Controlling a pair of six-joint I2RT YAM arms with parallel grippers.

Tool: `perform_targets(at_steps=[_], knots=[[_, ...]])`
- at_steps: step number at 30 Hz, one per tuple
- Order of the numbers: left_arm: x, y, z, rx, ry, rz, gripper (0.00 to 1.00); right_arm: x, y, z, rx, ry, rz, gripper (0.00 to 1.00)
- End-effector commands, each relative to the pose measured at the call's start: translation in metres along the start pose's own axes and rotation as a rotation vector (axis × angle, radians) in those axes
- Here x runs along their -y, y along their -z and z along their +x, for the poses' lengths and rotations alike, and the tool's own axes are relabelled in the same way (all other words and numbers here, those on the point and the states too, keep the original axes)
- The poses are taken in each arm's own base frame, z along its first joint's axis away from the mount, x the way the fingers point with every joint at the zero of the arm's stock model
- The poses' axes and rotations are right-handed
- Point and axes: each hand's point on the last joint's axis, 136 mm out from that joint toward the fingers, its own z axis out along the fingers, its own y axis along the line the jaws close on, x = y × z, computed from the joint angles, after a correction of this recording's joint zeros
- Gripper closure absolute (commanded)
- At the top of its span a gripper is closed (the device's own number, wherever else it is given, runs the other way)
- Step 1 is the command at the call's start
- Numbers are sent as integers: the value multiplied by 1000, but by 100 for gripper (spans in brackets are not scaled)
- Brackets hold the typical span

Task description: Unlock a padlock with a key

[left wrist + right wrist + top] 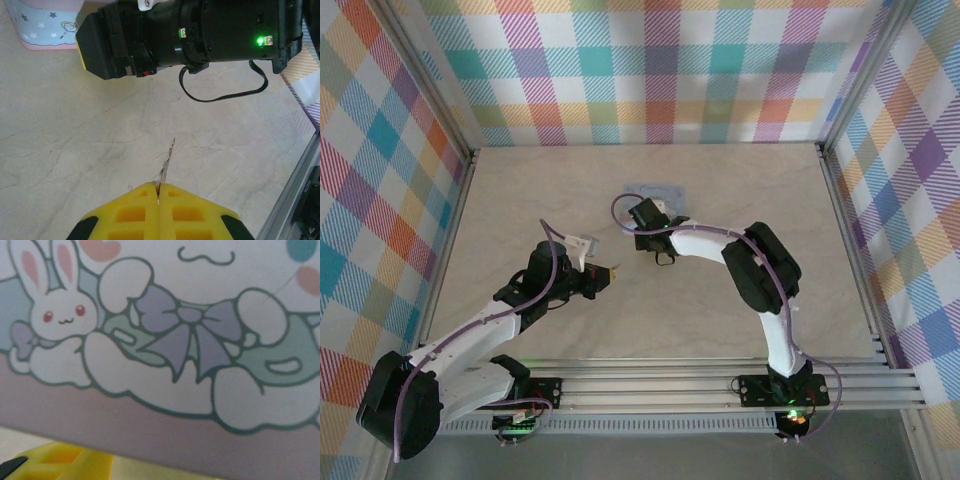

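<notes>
The printed box is a pale blue-grey block at the middle back of the table. Its face, printed with a white bunny and a lilac bow (190, 335), stands very close in the right wrist view. My right gripper (644, 216) sits at its near edge and is still closing; one yellow finger (55, 462) shows under the box. From the left wrist the box (45, 25) is at the top left, beside the right gripper's black body (190, 30). My left gripper (158, 192) is shut on the key (168, 159), a slim sliver pointing away over the table, well short of the box.
Plaid walls close the table on the left, back and right (660, 70). An aluminium rail (720, 385) runs along the near edge. The right arm's black cable (225, 92) loops low over the table by its gripper.
</notes>
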Motion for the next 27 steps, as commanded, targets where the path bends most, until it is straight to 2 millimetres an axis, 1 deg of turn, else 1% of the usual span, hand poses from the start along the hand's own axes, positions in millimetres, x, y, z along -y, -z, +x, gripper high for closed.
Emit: perform_targets(at_steps=[1,14,18,22,27], knots=[[-1,1,2,4,-18,8,100,-1,-5,-12,36,3,22,48],[0,5,2,16,-18,11,100,4,-12,-17,38,-32,57,53],[0,6,2,20,-21,10,100,6,-15,-18,31,-38,70,59],[1,8,2,24,-20,11,100,7,-18,-18,29,-40,73,69],[0,13,3,45,-16,2,100,6,-12,-20,29,-21,65,75]])
